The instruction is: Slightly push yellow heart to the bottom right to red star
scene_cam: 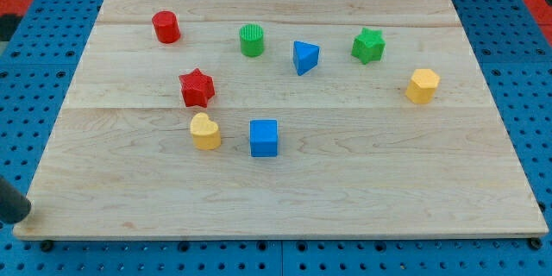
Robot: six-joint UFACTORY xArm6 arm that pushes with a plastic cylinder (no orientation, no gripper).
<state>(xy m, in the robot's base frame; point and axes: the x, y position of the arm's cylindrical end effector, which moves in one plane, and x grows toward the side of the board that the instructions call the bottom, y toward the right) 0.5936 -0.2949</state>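
Note:
The yellow heart (pixel 205 131) lies on the wooden board (pixel 345 190), left of centre. The red star (pixel 197 87) sits just above it toward the view's top, with a small gap between them. A dark rod shows at the view's bottom left corner, off the board's edge; my tip (pixel 21 212) is far to the left of and below the yellow heart, touching no block.
A blue cube (pixel 265 137) lies just right of the yellow heart. A red cylinder (pixel 166 27), a green cylinder (pixel 251 40), a blue triangle (pixel 304 56) and a green star (pixel 368 46) stand along the top. A yellow hexagon (pixel 422 85) is at the right.

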